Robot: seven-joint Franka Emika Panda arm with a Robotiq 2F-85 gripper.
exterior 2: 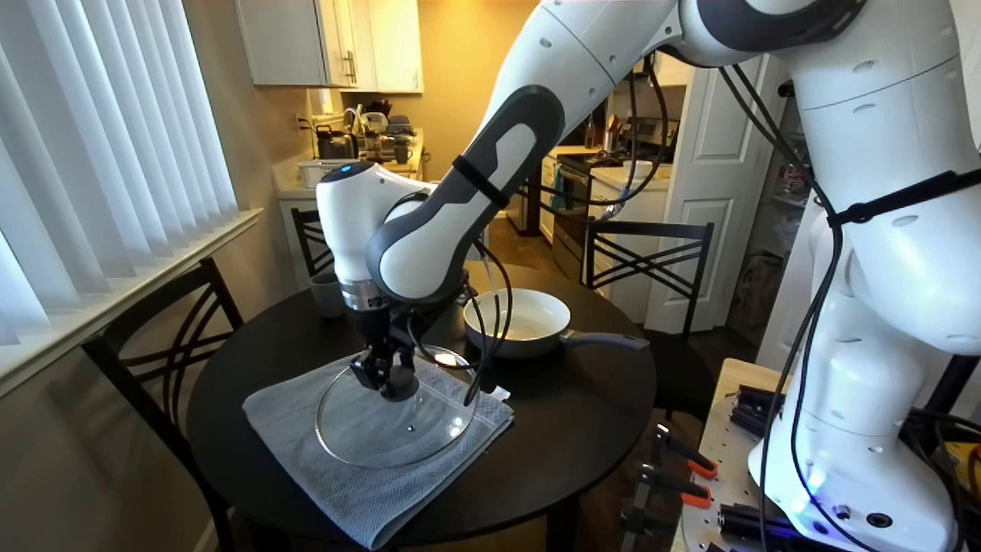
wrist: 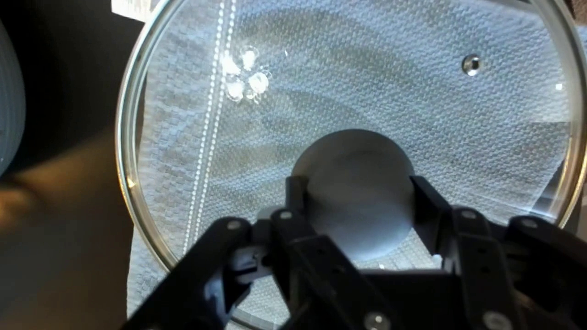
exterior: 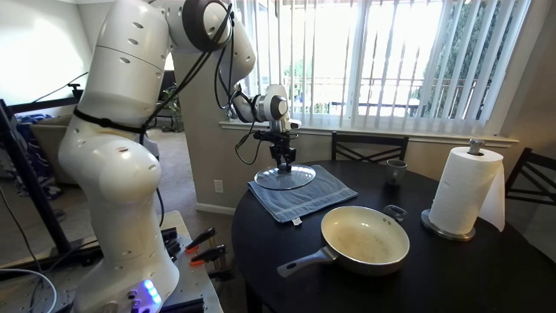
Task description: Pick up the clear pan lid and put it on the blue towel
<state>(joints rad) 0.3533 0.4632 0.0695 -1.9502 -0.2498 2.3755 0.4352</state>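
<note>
Currently, on my feeds, the gripper [wrist: 360,197] is clenched on the dark knob [wrist: 355,181] of the clear pan lid [exterior 2: 398,429]; the wrist view puts one finger [wrist: 295,195] against the knob at 9 o'clock and the other at 3. Lid hangs about level over the blue towel [exterior: 332,189]. The exterior views place it differently against the cloth's edges, so I read it as held above the towel; size of the gap I cannot judge. In an exterior view it overlaps the towel's far edge toward 10 to 11 o'clock.

Through the glass, wrist view: woven cloth and a double stitched line [wrist: 211,114] around 10 o'clock from the knob; small metal eyelet [wrist: 471,65] between 1 and 2; towel's white tag [wrist: 132,8] past the lid's edge, between 10 and 11.

Surroundings, per an exterior view: cream frying pan [exterior: 367,234] on the dark round table [exterior: 456,274], at the towel's 4 o'clock, near but apart, its handle [exterior: 306,262] pointing to 8. From the pan, a grey cup [exterior: 396,172] stands at 1 o'clock, paper towel roll [exterior: 467,191] at 2. The pan's small grey helper handle lies just past its rim between 1 and 2. Robot arm [exterior: 115,178] rises at the table's 9 o'clock.
</note>
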